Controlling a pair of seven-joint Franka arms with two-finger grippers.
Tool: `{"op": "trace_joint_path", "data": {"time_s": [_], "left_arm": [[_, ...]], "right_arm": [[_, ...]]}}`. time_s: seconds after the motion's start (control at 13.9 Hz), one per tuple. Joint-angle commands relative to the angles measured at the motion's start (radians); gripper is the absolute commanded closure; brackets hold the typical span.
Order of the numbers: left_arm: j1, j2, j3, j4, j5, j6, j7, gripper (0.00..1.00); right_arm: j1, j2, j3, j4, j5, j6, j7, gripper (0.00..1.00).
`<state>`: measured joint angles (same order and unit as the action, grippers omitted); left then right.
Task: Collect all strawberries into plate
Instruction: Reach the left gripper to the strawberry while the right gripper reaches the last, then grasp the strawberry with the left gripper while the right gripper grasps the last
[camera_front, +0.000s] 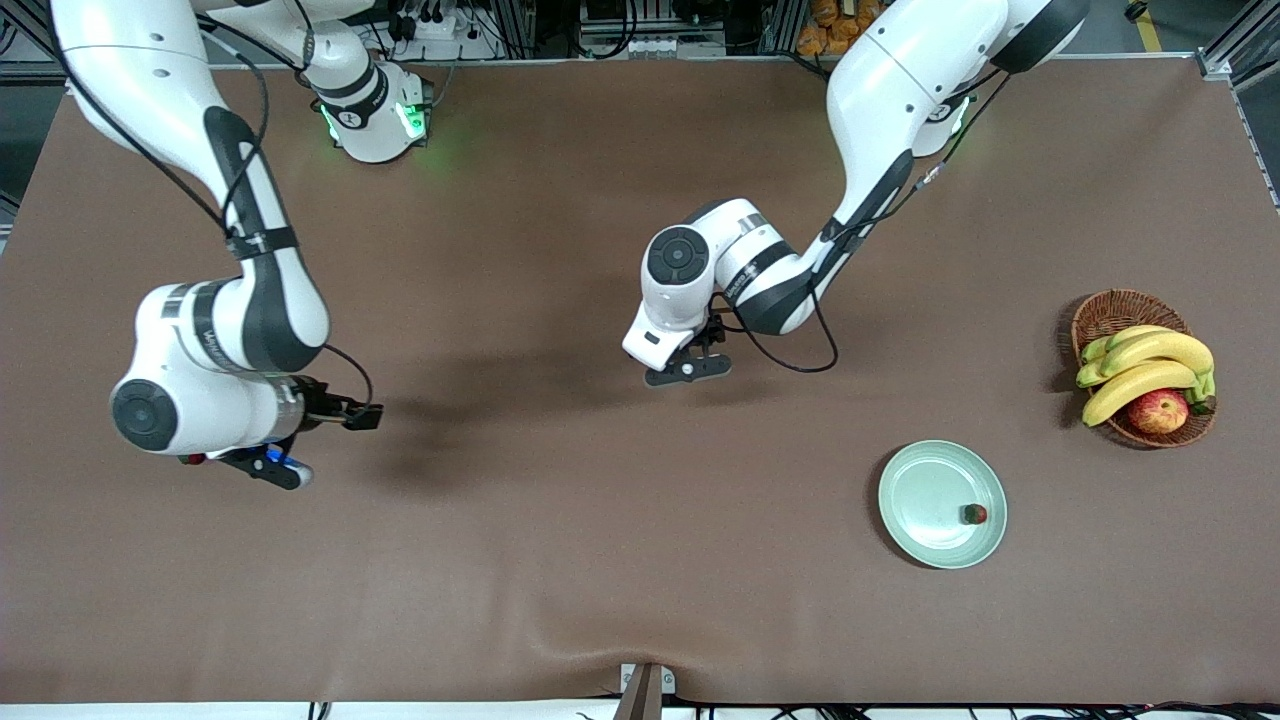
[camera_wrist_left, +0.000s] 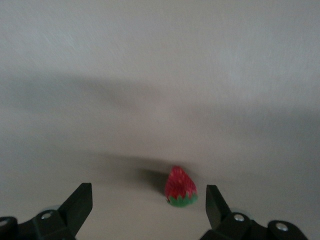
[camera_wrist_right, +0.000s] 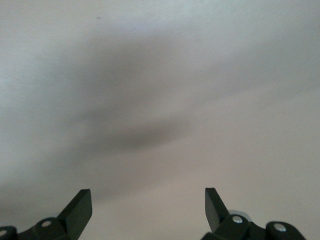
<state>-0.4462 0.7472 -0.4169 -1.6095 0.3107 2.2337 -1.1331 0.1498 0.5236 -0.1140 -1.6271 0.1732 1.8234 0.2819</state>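
Brown table (camera_front: 560, 560); one strawberry (camera_front: 974, 514) lies in the plate (camera_front: 925, 500). Left gripper (camera_wrist_left: 148, 202), fingers apart, hovers over another strawberry (camera_wrist_left: 180, 187), must descend and close. Right gripper (camera_wrist_right: 148, 200) moves, also spread.

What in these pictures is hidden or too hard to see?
- Front view: the left arm hides the small red strawberry at the open left claw; only the left wrist view shows it.
- A third strawberry: mostly hidden by the right arm in the front view; a second strawberry lies on the pale green round plate.
- Right wrist view: only brown table past the open right claw.
- Inside the brown wicker basket: yellow bananas cover much.
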Motion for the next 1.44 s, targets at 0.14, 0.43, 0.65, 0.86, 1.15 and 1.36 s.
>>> {"op": "trace_joint_path", "data": {"time_s": [0.14, 0.43, 0.65, 0.86, 1.15, 1.36], "left_arm": [[-0.029, 0.032, 0.001, 0.017, -0.016, 0.000, 0.029, 0.00], [-0.032, 0.061, 0.001, 0.036, -0.013, 0.024, 0.053, 0.00], [-0.046, 0.090, 0.006, 0.063, -0.015, 0.030, 0.053, 0.00], [-0.046, 0.090, 0.009, 0.068, -0.015, 0.040, 0.050, 0.00], [-0.045, 0.093, 0.012, 0.068, -0.015, 0.044, 0.050, 0.26], [-0.045, 0.098, 0.012, 0.068, -0.015, 0.044, 0.050, 0.28]], "right_arm": [[-0.168, -0.096, 0.022, -0.194, -0.081, 0.172, -0.318, 0.00], [-0.294, -0.065, 0.020, -0.192, -0.104, 0.281, -0.585, 0.00], [-0.357, -0.028, 0.022, -0.188, -0.193, 0.411, -0.632, 0.01], [-0.377, 0.002, 0.022, -0.178, -0.193, 0.477, -0.662, 0.06], [-0.400, 0.079, 0.022, -0.175, -0.193, 0.621, -0.688, 0.17], [-0.415, 0.102, 0.023, -0.145, -0.189, 0.642, -0.754, 0.27]]}}
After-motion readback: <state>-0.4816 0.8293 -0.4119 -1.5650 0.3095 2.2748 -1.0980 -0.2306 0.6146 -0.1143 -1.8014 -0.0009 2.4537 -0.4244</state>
